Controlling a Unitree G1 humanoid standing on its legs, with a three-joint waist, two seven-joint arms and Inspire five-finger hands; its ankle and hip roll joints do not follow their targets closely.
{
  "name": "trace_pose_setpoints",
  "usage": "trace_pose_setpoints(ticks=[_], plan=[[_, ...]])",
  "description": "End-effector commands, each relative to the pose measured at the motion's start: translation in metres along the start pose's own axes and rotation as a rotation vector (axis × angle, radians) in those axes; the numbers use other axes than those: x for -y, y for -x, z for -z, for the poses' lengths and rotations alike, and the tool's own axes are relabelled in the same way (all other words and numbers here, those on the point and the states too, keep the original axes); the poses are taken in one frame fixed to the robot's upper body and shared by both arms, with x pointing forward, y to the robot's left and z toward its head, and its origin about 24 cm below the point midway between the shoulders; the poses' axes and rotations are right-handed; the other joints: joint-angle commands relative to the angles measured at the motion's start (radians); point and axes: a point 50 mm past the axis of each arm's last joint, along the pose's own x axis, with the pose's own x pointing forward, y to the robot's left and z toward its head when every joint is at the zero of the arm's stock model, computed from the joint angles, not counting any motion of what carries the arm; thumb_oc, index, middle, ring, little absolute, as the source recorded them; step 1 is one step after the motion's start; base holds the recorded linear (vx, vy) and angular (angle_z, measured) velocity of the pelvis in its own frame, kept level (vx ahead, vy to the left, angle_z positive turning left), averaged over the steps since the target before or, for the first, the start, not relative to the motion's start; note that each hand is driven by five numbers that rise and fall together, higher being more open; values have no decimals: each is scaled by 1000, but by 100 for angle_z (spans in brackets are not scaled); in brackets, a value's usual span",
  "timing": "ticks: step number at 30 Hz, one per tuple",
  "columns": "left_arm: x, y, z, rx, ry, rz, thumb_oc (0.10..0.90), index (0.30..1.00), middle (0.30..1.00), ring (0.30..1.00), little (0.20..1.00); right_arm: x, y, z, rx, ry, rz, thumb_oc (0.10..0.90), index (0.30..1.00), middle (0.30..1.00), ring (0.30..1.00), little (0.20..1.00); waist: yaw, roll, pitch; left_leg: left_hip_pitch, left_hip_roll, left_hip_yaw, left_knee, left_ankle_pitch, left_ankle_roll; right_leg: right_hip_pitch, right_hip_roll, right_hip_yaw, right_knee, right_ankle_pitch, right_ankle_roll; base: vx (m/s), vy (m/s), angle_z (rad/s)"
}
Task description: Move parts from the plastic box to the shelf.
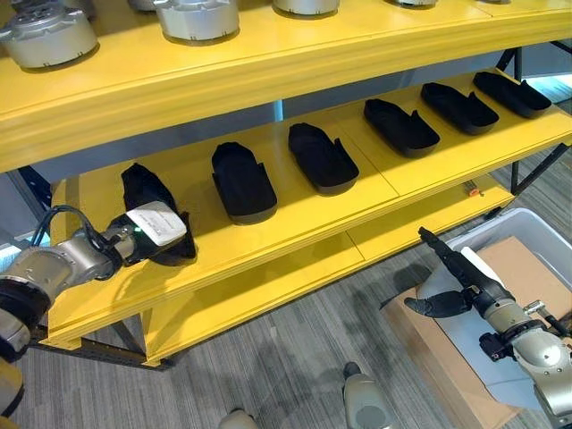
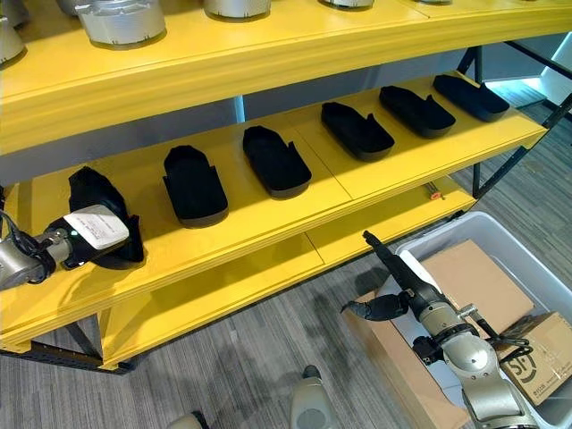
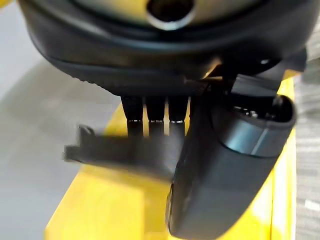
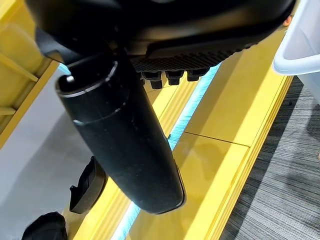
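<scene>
We see the left hand point(image 1: 147, 234) on the yellow shelf point(image 1: 295, 214), fingers wrapped round the leftmost black part point(image 1: 147, 192). The right hand point(image 1: 456, 281) hangs unclenched and empty over the plastic box point(image 1: 527, 228) — well apart from the shelved parts.

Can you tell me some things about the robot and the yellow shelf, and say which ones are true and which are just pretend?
1. Six black parts lie in a row on the middle yellow shelf. True.
2. The left robot hand is up at the part at the left end of the row. True.
3. The right robot hand is carrying a black part. False: it holds nothing, and its fingers are straight.
4. The plastic box sits on the top shelf. False: it stands on a cardboard box at the right, with cardboard in it.
5. Silver-grey round parts stand on the top shelf. True.
</scene>
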Motion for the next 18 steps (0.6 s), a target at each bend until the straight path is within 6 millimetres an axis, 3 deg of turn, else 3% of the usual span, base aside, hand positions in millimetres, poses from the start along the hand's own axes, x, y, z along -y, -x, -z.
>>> trace_pose_setpoints(ticks=[1,18], plan=[[-17,15,49,-263,78,-92,900,1000,1000,1000,1000,34,-2,-34,177,49,132,900,1000,1000,1000,1000,12,-24,-103,-62,30,15,68,-11,19,108,-77,-45,-81,-21,32,0,0,0],[-23,27,69,-385,246,-148,900,1000,1000,1000,1000,30,4,-25,121,38,121,900,1000,1000,1000,1000,31,-23,-106,-44,25,10,37,9,16,130,-78,-62,-88,-23,31,0,0,0]])
